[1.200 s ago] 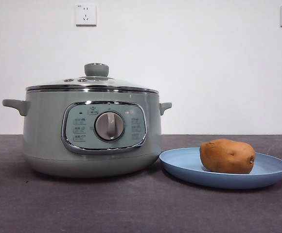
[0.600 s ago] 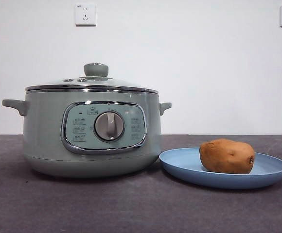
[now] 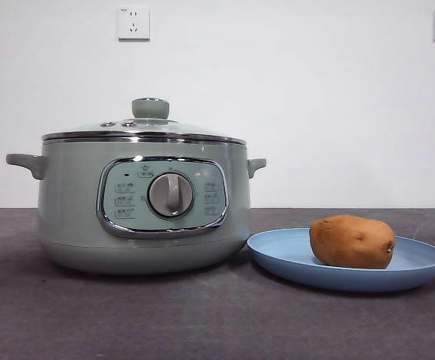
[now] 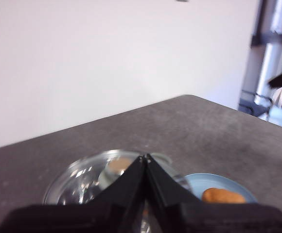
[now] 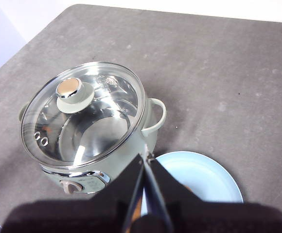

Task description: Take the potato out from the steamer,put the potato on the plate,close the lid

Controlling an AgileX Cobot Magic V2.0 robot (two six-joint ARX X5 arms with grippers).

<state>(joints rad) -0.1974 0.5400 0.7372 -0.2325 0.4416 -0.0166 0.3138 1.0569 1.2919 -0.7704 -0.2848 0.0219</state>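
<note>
A dark grey table [image 3: 127, 322] is running back to a plain white wall [image 3: 292, 105] carrying two sockets [image 3: 133, 23]. Nearest, the potato [image 3: 352, 241] is lying on its side on the light-blue plate [image 3: 277, 251], whose rim is sitting just beside the steamer [image 3: 67, 217]; the lid [image 3: 142, 129] is resting flat on the chrome rim, knob up, so all three steps are looking complete. Both arms are hanging high above: the left gripper [image 4: 145, 157] over the lid, the right gripper [image 5: 145, 156] over the gap between pot and plate, each with its jaws pressed together and holding nothing. From here, little is threatening the result; a descending arm could be clipping the knob and skewing the lid, or nudging the shallow plate so the rounded potato is rolling off. The panel around the dial [image 3: 170, 195] is showing small printed symbols, probably Chinese labels, too small to read; no brand is legible
</note>
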